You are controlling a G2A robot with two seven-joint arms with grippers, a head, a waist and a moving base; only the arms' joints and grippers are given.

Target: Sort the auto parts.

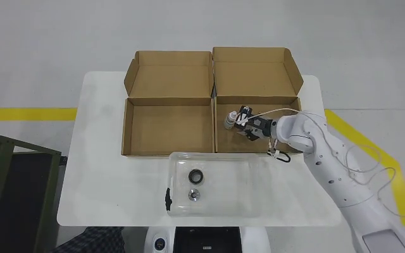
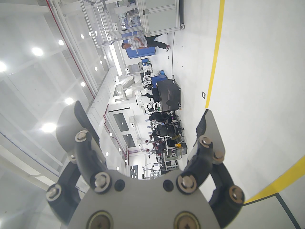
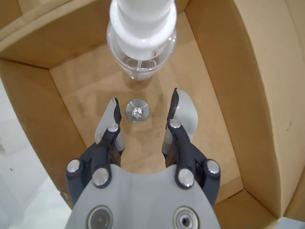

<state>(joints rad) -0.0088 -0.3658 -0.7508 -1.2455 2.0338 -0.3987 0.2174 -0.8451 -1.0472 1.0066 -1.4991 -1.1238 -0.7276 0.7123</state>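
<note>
While its jaws stand apart and empty, the right gripper (image 3: 145, 96) hangs in a brown cardboard box (image 3: 238, 72) over a small silver metal disc (image 3: 137, 112), with a white-and-clear plastic cylinder (image 3: 142, 36) just beyond its fingertips. The sorting seems about halfway: a black rubber ring (image 1: 196, 176) and another silver round piece (image 1: 194, 195) wait in the clear plastic tray (image 1: 253, 158) in front of the box.

I stand at a white rounded table (image 1: 95, 158) on a pale grey glossy floor (image 1: 63, 38) crossed by a yellow painted line (image 1: 38, 114), with a dark green metal frame (image 1: 31, 150) just beside the table. My left wrist view looks into a bright hall with round white ceiling lights (image 2: 38, 51), a thin red ceiling pipe (image 2: 69, 48), an aluminium-framed enclosure with clear panels (image 2: 143, 8) and dark workbenches (image 2: 166, 96) farther off.
</note>
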